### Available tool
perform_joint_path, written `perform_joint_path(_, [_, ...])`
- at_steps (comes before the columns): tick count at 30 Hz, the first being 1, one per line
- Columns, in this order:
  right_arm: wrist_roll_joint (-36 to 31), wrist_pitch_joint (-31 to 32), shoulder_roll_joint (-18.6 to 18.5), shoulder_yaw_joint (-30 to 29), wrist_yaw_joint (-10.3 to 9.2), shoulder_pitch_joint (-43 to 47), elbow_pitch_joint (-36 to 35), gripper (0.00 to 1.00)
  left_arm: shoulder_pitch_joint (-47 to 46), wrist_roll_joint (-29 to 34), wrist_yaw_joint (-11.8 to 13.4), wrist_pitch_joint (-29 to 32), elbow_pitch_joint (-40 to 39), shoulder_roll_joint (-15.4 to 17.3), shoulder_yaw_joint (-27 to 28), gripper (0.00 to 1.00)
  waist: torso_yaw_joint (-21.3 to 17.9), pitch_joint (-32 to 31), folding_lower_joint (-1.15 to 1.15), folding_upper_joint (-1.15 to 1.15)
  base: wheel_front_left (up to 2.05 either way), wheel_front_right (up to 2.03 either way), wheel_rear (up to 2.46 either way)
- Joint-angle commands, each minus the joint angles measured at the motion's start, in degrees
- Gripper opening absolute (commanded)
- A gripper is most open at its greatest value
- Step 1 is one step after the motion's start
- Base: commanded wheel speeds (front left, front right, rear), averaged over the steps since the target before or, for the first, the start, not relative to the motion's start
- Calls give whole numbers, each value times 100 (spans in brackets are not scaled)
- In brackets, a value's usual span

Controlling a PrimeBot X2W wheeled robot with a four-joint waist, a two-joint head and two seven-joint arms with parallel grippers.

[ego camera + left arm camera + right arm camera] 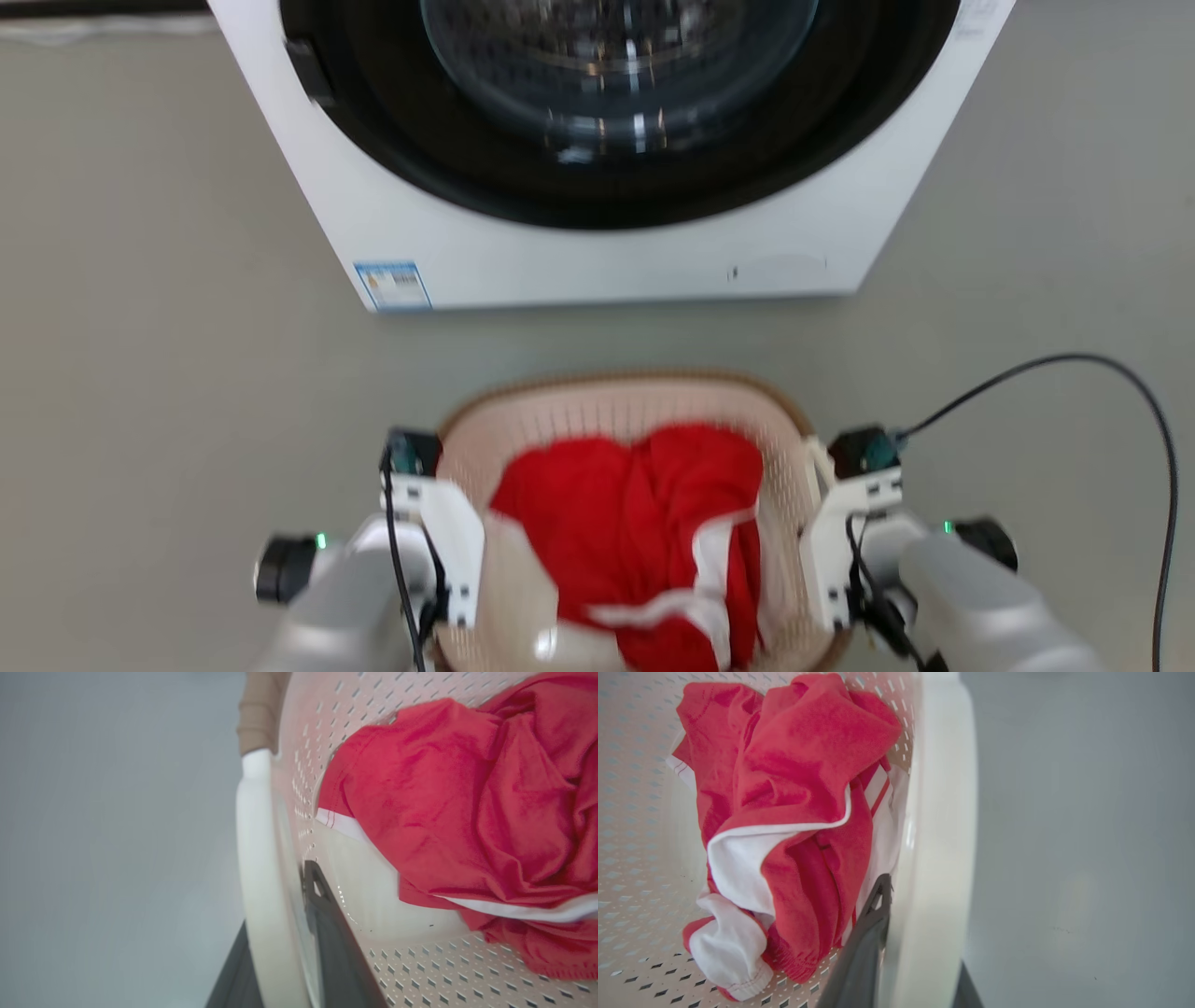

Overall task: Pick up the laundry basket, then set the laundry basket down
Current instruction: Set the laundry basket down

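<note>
The laundry basket (616, 383) is lying close before the washer (607, 261), holding a red garment (635, 504). The left gripper (280, 952) and right gripper (915, 970) are each clamping a white side handle (261, 858), one finger inside, one outside. Whether the basket is touching the floor (140, 373) appears unclear

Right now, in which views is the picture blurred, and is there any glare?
Head view: bright glints of glare on the washer door glass; the laundry basket and the red garment look soft. Left wrist view: the white handle nearest the lens is out of focus. Right wrist view: the other handle is blurred too, the garment's seams sharper.
</note>
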Motion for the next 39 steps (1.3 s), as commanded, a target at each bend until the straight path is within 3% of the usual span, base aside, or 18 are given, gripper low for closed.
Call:
perform_joint_path(1, [-70,-279,138,78,72,-226,-207,0,-360,-8,-2,-93,-48,71,101,0,-74,470,0,0,0,0,0])
perform_joint_path(20, [-143,-1432,138,-200,72,-1981,68,0,-2421,272,69,-962,110,531,86,0,-453,3323,0,0,0,0,0])
perform_joint_path(32, [-285,-1420,138,-454,72,-2455,250,0,-2844,304,146,-832,168,563,25,0,-450,3824,0,0,0,0,0])
perform_joint_path(39, [-684,-1408,138,-821,72,-2564,255,0,-2979,287,159,-898,184,580,20,0,-415,4010,0,0,0,0,0])
